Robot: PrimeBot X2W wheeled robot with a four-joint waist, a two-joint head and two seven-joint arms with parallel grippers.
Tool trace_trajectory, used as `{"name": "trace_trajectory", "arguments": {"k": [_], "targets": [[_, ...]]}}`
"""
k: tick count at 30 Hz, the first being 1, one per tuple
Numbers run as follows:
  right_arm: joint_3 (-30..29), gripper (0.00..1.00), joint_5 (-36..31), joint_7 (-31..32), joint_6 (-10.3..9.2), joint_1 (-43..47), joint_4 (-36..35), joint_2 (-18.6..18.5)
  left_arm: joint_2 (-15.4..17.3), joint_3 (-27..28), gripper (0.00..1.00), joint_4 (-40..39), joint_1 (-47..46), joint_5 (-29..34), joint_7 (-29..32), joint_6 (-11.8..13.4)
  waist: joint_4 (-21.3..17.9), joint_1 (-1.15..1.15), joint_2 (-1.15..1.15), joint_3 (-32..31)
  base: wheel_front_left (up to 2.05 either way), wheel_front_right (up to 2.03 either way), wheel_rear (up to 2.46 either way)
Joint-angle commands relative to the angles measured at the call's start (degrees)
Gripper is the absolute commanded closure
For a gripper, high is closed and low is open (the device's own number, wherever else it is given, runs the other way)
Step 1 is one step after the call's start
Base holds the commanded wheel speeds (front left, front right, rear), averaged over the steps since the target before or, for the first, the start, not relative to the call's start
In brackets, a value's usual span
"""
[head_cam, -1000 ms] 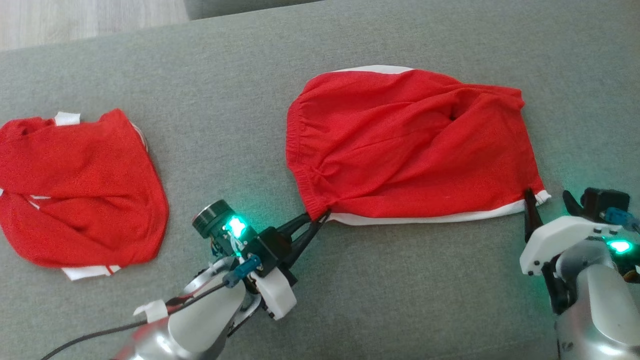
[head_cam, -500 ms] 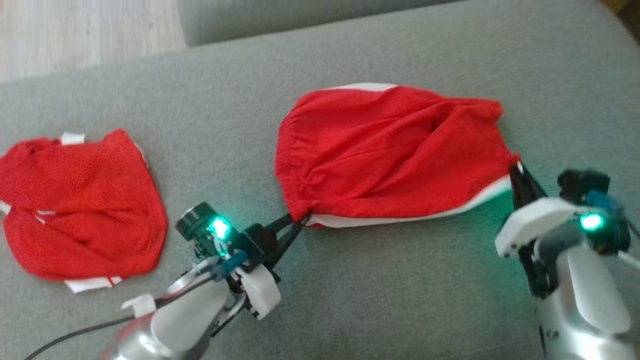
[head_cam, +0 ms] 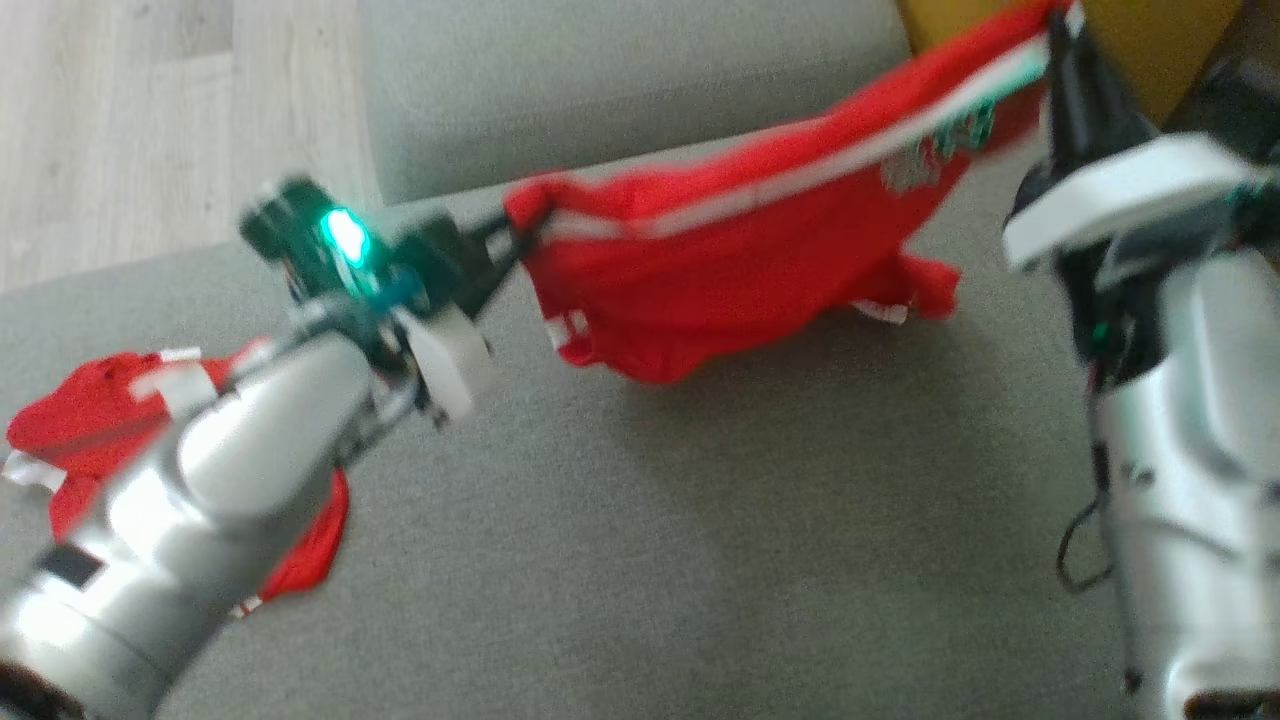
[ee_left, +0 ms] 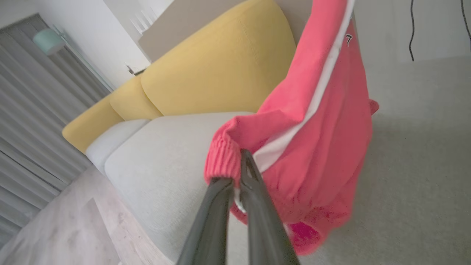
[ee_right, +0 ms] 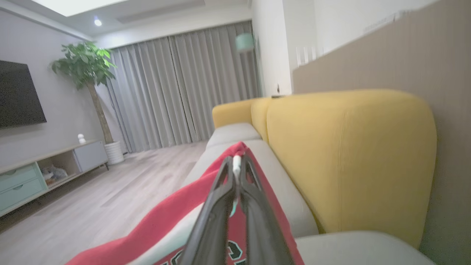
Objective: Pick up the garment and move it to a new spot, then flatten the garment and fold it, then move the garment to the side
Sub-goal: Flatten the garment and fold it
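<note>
Garment [head_cam: 720, 270]: stretched lengthwise, left to right.
Left tool [head_cam: 514, 226]: pinched onto lower end.
Right tool [head_cam: 1062, 38]: pinched onto higher end.

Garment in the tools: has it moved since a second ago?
Yes, upward. The garment lay flat on the seat; now it hangs lifted off it, stretched between left tool and right tool. The second garment stays on the seat.

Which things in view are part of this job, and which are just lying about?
In the job:
red garment with white stripe, hanging between the shut left gripper and shut right gripper
grey fabric sofa seat beneath it

Lying about:
second red garment with white trim, on the seat at the robot's left
yellow sofa backrest
green potted plant
</note>
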Motion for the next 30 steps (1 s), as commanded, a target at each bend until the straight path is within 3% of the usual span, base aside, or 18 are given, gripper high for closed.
{"name": "trace_trajectory", "arguments": {"k": [1, 8, 16, 20, 26, 30], "targets": [[1.44, 1.0, 0.27, -0.58, -0.04, -3.43, -1.9, -0.11, 2.38, 2.06, 1.0, -1.27, -4.18, -0.6, 0.17, 0.13, 0.03, 0.01, 0.0, -0.81, 0.0, 0.0, 0.0], [1.73, 1.0, 0.33, -3.91, -0.04, -4.99, -2.11, -0.71, 3.73, 2.85, 1.0, -0.68, -9.97, -3.35, -0.52, 0.38, 0.74, 0.01, 0.0, -3.36, 0.0, 0.0, 0.0], [-0.16, 1.0, -1.62, -2.92, -0.04, 5.16, -7.04, -0.39, 6.29, 2.79, 1.0, -8.0, -3.95, -5.95, 2.64, 2.85, 1.89, 0.01, 0.0, -3.65, 0.0, 0.0, 0.0], [-1.45, 1.0, -2.47, -0.97, -0.04, 6.25, -8.04, 0.02, 7.8, 2.85, 1.0, -11.04, -2.43, -7.94, 5.83, 2.92, 2.2, 0.01, 0.0, -2.0, 0.0, 0.0, 0.0], [-1.75, 1.0, -3.1, 0.95, -0.04, -1.65, -5.35, 0.63, 7.55, 5.73, 1.0, -9.86, -6.56, -14.06, 9.97, 1.63, 1.8, 0.01, 0.0, 5.75, 0.0, 0.0, 0.0], [-5.79, 1.0, -0.75, 0.0, -0.04, -17.13, 3.91, 1.04, 5.7, 9.2, 1.0, -3.7, -19.0, -13.25, 6.14, 0.97, 1.01, 0.01, 0.0, 15.42, 0.0, 0.0, 0.0]]}}
